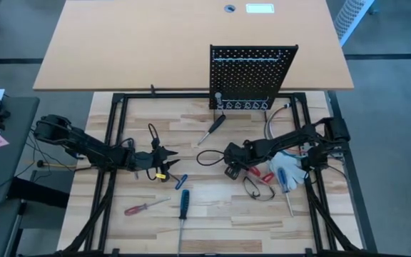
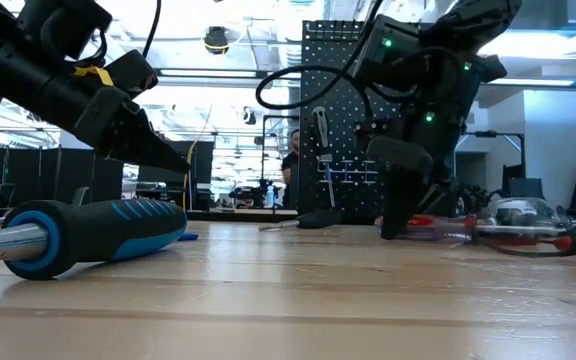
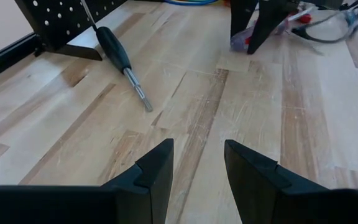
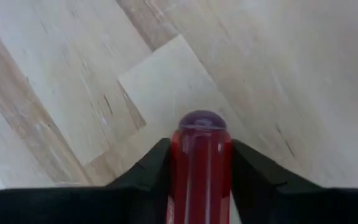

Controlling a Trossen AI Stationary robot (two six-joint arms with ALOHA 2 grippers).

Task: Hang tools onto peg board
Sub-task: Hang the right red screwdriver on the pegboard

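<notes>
Gripping red screwdriver, right fingers.

A pale, matt wooden tabletop is seen, its planks grained and scuffed. At the bottom centre of the right wrist view, a glossy translucent red plastic handle is seen; the peg board looks like black perforated metal.

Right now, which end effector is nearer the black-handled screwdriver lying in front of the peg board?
Right. The right end effector sits just below-right of the black-handled screwdriver, gripping a red-handled screwdriver. The left end effector hangs farther off, down-left.
</notes>
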